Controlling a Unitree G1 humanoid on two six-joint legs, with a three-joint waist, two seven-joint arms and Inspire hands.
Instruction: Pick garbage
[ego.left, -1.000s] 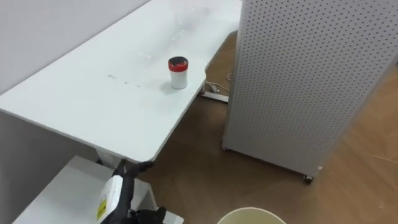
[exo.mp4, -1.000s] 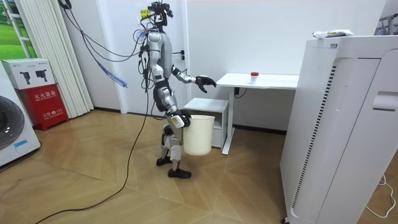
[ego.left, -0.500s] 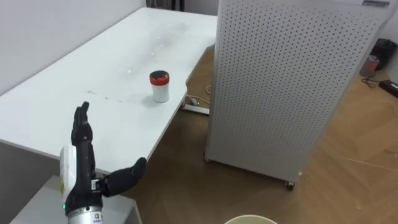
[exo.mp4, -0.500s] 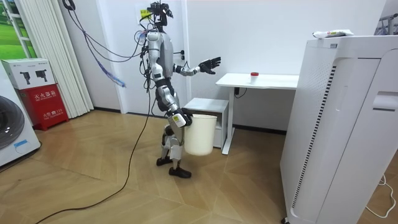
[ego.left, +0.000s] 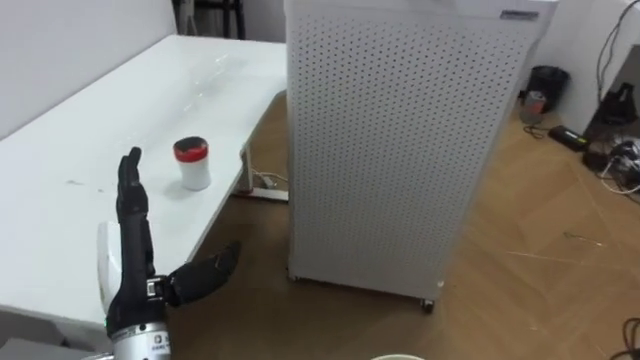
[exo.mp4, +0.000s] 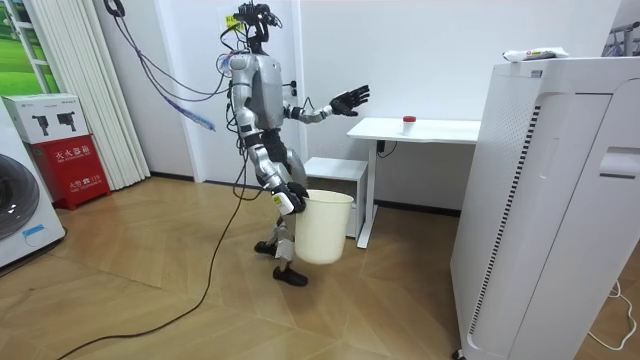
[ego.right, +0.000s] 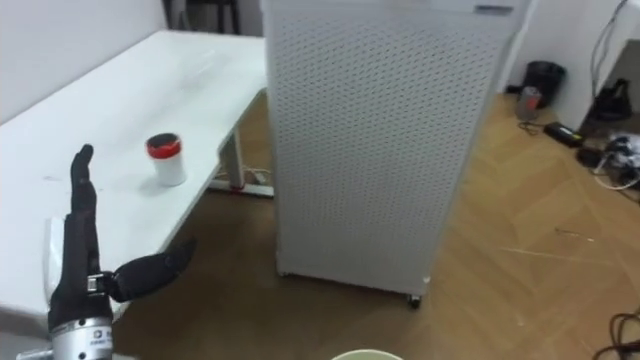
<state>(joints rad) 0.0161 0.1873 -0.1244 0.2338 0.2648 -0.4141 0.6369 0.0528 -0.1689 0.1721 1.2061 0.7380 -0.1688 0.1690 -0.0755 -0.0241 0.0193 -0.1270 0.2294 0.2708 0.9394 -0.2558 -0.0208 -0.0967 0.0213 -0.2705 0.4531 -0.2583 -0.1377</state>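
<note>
Left robot hand (ego.left: 135, 262) raised, fingers straight

Head pair, roughly side-on camera; shared table (ego.left: 100, 110)

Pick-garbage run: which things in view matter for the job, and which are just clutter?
Job:
- cup with red lid, likely the garbage, standing on the table
- bucket, carried in the right hand
- left hand, open, raised short of the cup

Lying about:
- perforated white cabinet
- washing machine
- red box
</note>
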